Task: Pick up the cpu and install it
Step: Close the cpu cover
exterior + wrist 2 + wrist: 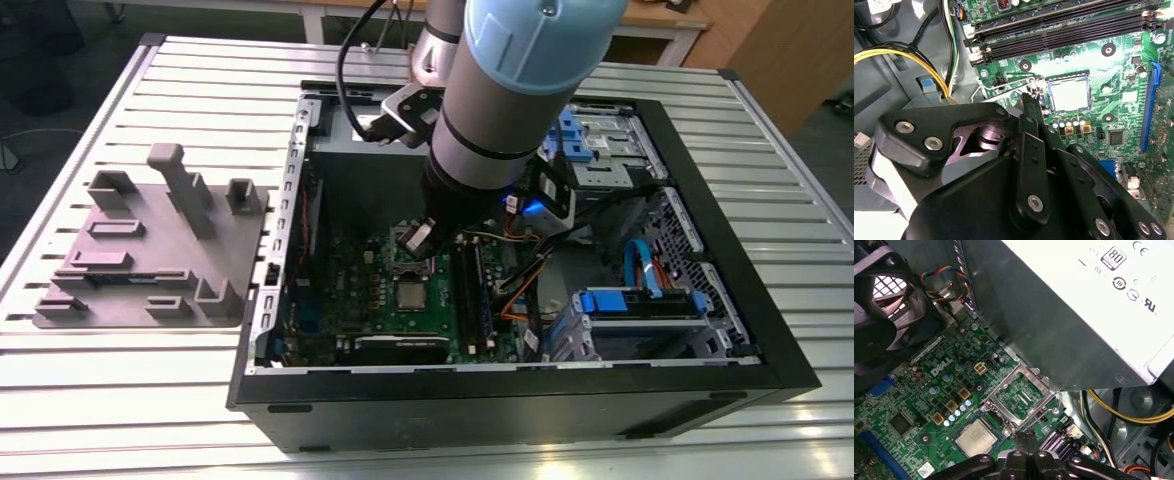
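**Chip in the socket, frame still up, gripper close by**

On the exterior view's left lies the grey fixture plate (pixel 147 250), on the slatted table and well apart from the work. Next comes the open computer case (pixel 534 400) with the green motherboard (pixel 360 290) in it. The cpu (pixel 410 293) lies flat in its socket on that board, silver top up, as both wrist views show (pixel 1069 95) (pixel 975 437). The socket's hinged metal load frame (pixel 1019 395) stands open beside it, so the chip is not yet clamped.

The gripper (pixel 1026 440) hangs just beside the socket, fingertips drawn together with nothing between them. Further right run the long black memory slots (pixel 467 285).

To my eye, the risks are these:
- The closed tips sit near the thin wire lever (pixel 1004 85); a slip could scrape the board.
- A nudge to the unclamped chip could shift it on its contacts.
- The yellow cables (pixel 904 55) pass close to the wrist and could snag.

As for writing, the power supply (pixel 1079 305) carries printed certification marks, and the board has a white maker's logo; I leave both unread.
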Controlling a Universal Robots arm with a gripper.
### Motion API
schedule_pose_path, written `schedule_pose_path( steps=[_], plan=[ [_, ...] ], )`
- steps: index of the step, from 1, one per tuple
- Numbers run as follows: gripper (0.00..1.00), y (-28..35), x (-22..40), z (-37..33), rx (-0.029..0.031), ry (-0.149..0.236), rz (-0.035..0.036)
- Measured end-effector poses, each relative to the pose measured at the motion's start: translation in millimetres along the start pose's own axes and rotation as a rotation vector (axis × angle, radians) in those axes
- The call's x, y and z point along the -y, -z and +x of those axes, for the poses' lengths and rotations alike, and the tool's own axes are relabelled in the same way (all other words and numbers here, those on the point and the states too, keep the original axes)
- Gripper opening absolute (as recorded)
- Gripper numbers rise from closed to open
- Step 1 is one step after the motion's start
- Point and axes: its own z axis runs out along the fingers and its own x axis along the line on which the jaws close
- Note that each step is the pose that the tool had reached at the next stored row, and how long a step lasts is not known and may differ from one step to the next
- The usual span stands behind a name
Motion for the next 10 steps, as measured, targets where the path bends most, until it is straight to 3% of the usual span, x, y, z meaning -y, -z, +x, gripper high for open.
schedule_pose_path(
  steps=[10],
  plan=[
    [0.10, 0.0, 0.0, 0.0, -0.0018, 0.011, -0.0012]
  ],
)
